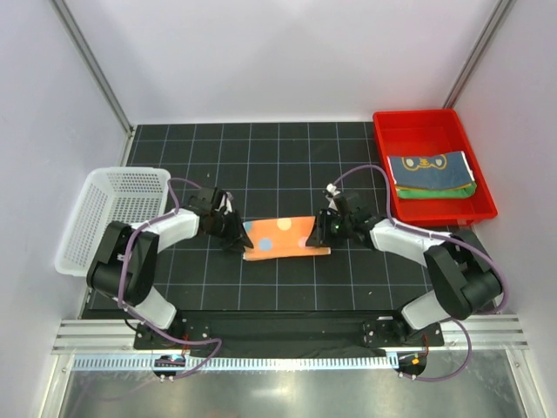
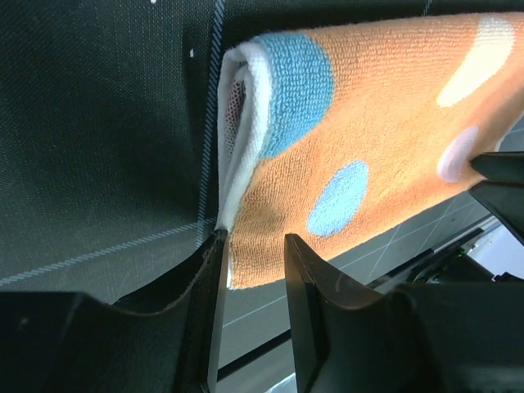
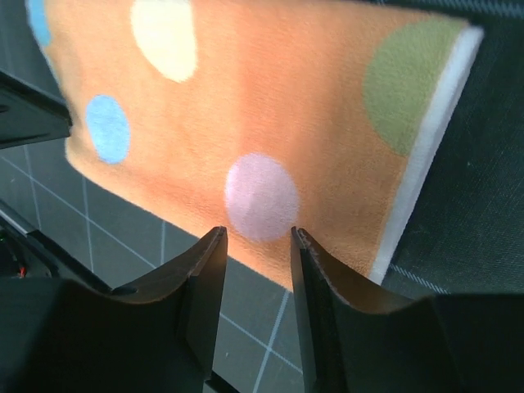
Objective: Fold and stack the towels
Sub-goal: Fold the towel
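Observation:
An orange towel (image 1: 283, 237) with blue, pink, cream and green dots and a white edge lies folded into a strip on the black grid mat, mid-table. My left gripper (image 1: 237, 233) is at its left end. In the left wrist view the gripper (image 2: 254, 237) is open, and the towel's (image 2: 385, 123) near corner sits just past its tips with its layers showing. My right gripper (image 1: 320, 228) is at the right end. It (image 3: 258, 231) is open, with the towel's (image 3: 270, 98) edge just beyond its tips. The tiger-face towel (image 1: 428, 167) lies folded on the green towel (image 1: 435, 192).
The red tray (image 1: 418, 135) holding the two folded towels stands at the back right. A white mesh basket (image 1: 109, 218) sits at the left edge of the mat. White walls close in the back and sides.

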`<state>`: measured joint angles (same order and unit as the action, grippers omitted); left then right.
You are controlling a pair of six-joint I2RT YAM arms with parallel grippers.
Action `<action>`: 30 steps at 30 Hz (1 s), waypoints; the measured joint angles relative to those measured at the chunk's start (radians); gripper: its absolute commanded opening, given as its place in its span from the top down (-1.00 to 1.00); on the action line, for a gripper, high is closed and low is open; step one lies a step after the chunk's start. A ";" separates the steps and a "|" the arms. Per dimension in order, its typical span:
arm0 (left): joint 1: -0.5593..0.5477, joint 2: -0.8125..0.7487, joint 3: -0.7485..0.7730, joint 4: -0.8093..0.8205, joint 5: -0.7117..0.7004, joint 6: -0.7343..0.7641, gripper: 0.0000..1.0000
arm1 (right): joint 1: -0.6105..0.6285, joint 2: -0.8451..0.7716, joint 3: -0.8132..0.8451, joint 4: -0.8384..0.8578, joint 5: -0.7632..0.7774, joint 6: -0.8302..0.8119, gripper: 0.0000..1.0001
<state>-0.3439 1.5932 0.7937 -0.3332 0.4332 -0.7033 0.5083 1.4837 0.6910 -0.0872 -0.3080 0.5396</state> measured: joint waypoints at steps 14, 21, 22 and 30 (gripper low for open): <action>-0.018 -0.002 0.139 -0.036 -0.010 0.005 0.19 | -0.183 0.017 0.174 -0.180 -0.028 -0.152 -0.56; -0.019 0.070 0.113 -0.015 -0.011 0.003 0.21 | -0.202 0.127 0.171 -0.169 -0.080 -0.170 -0.45; -0.020 0.072 0.106 -0.013 -0.013 0.003 0.21 | -0.200 0.127 0.153 -0.157 -0.087 -0.169 -0.41; -0.031 0.073 0.079 0.016 -0.018 -0.004 0.22 | -0.149 0.120 0.072 -0.010 -0.111 -0.122 -0.22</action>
<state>-0.3752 1.6665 0.8730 -0.3172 0.4149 -0.7074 0.3595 1.6035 0.7635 -0.0967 -0.4191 0.4175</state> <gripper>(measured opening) 0.392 0.632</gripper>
